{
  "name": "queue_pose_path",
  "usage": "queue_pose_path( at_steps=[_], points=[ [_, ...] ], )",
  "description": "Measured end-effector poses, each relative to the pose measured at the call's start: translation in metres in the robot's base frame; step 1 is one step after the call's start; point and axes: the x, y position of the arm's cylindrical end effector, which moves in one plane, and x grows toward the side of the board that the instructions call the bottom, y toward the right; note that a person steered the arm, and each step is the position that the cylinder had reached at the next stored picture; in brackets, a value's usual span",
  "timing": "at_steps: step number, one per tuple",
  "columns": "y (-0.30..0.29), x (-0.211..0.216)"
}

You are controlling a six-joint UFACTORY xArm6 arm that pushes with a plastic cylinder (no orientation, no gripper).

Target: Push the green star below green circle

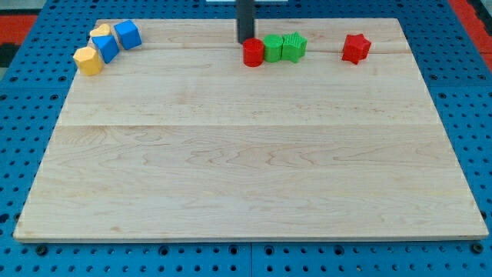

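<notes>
The green star (294, 46) sits near the view's top, right of centre. The green circle (273, 48) touches its left side. A red circle (253, 53) touches the green circle's left side, so the three form a row. My tip (244, 41) is at the upper left edge of the red circle, close to it or touching it. The rod rises from there out of the view's top.
A red star (356, 48) lies alone to the right of the row. At the top left, two blue blocks (127, 35) (104, 48) and two yellow blocks (88, 60) (100, 31) form a cluster. The wooden board (246, 169) lies on a blue pegboard.
</notes>
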Motion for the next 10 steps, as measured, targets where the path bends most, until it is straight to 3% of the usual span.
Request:
queue_pose_path(
  at_steps=[4,6,10],
  points=[
    [0.033,-0.007],
    [0.109,-0.006],
    [0.087,0.057]
  ],
)
